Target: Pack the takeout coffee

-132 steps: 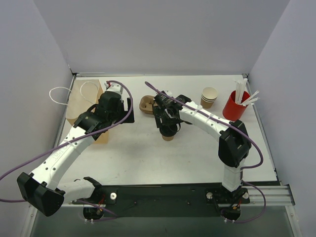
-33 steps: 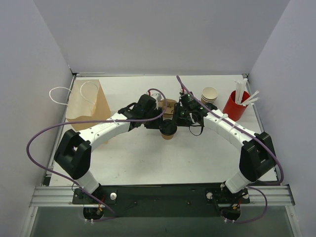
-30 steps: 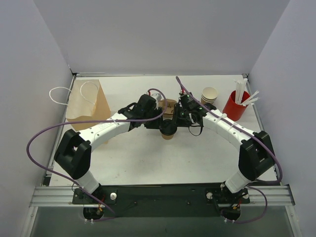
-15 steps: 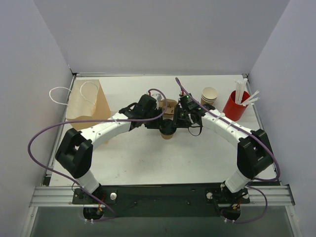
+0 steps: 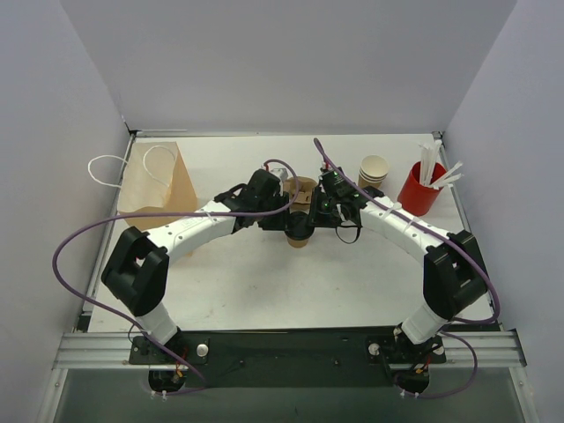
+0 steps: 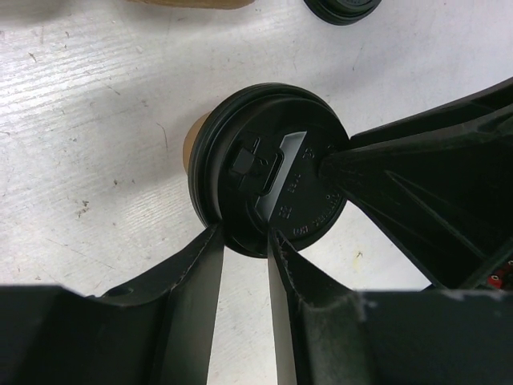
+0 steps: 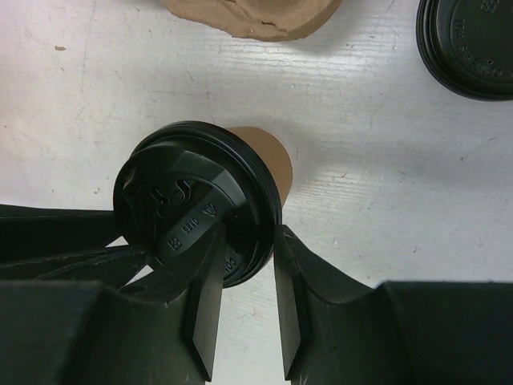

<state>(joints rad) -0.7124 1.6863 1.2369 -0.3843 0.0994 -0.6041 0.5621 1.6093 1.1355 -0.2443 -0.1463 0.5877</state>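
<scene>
Takeout coffee [image 5: 299,234], tan paper with round black lid [image 6: 268,168], meets left gripper [image 6: 246,237] and right gripper [image 7: 247,241], pinch unclear

Robot lab booth, plain grey walls [image 5: 282,62], white tabletop [image 5: 264,282] — aluminium mounting rail [image 5: 480,349]

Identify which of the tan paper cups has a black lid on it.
The single tan cup in front of the pulp carrier wears the black lid; the stacked tan cups beside the red cup are open-topped.
</scene>
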